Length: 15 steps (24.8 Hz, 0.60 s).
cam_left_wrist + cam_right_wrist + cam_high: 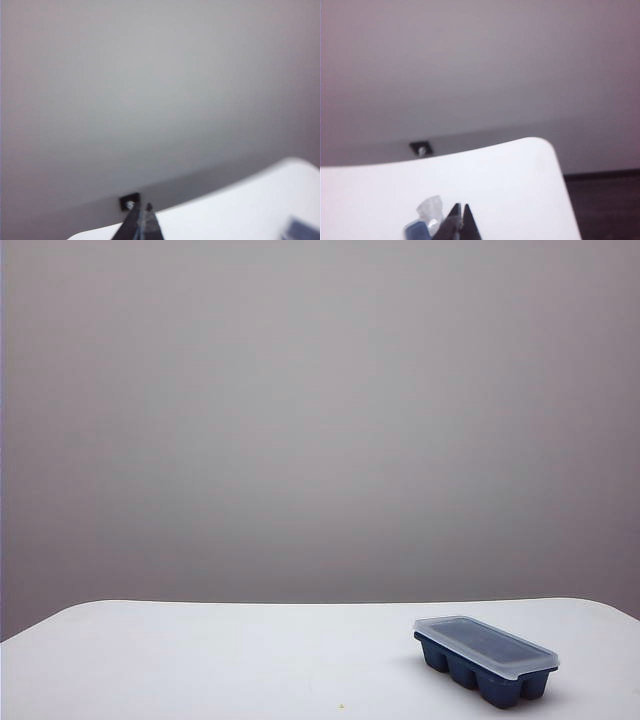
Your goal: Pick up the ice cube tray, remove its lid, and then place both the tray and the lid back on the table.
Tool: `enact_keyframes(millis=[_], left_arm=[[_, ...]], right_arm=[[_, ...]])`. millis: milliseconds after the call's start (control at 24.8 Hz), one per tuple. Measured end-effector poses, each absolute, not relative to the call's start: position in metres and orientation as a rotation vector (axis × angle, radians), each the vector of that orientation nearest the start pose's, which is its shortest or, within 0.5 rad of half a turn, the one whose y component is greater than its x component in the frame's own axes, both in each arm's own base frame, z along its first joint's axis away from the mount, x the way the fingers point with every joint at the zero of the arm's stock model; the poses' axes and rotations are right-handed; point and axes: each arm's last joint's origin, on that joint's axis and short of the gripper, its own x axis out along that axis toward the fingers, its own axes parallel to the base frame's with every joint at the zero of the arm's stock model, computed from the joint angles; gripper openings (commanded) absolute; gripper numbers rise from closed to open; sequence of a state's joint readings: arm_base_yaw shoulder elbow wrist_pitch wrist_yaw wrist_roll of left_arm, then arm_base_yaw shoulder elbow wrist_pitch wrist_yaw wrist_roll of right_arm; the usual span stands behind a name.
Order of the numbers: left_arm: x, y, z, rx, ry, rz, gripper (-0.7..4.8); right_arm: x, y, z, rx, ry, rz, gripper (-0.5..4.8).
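left gripper [141, 220]: fingertips pressed together, empty, above the white table [200, 660] | ice cube tray [480, 672]: at 4 o'clock on the table, translucent lid [485, 644] seated on it | right gripper [460, 220]: fingertips together, empty, high above the table

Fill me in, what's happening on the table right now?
Nothing is being handled yet. The ice cube tray sits on the table, toward the right near side in the exterior view, with the lid still on it. Neither arm shows in the exterior view. The left gripper and right gripper appear only in their own wrist views, both shut and holding nothing, above the table. The right one has an end of the tray in view, well below its tips.
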State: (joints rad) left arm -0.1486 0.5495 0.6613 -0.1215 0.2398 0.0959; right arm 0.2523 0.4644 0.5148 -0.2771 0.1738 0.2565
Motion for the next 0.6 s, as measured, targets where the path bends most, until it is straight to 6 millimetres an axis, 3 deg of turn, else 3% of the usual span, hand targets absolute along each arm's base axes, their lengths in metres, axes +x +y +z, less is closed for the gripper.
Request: enact_keyframes(millis=[121, 201, 322, 443, 604], left_arm=[[0.143, -0.033, 0.334, 0.185, 0.011, -0.549, -0.01], [0.158, -0.039, 0.336, 0.248, 0.008, -0.711, -0.01], [0.177, -0.046, 0.327, 0.284, 0.013, -0.887, -0.01], [0.187, -0.049, 0.317, 0.305, 0.037, -0.948, -0.01], [0.198, -0.051, 0.308, 0.314, 0.069, -0.964, -0.01]], right_arm=[[0.129, 0.029, 0.286, 0.200, 0.287, 0.085, -0.09], [0.143, 0.034, 0.282, 0.194, 0.379, 0.137, -0.09], [0.165, 0.042, 0.261, 0.237, 0.559, 0.212, 0.08], [0.180, 0.046, 0.242, 0.296, 0.698, 0.216, 0.68], [0.198, 0.052, 0.220, 0.359, 0.822, 0.209, 1.01]])
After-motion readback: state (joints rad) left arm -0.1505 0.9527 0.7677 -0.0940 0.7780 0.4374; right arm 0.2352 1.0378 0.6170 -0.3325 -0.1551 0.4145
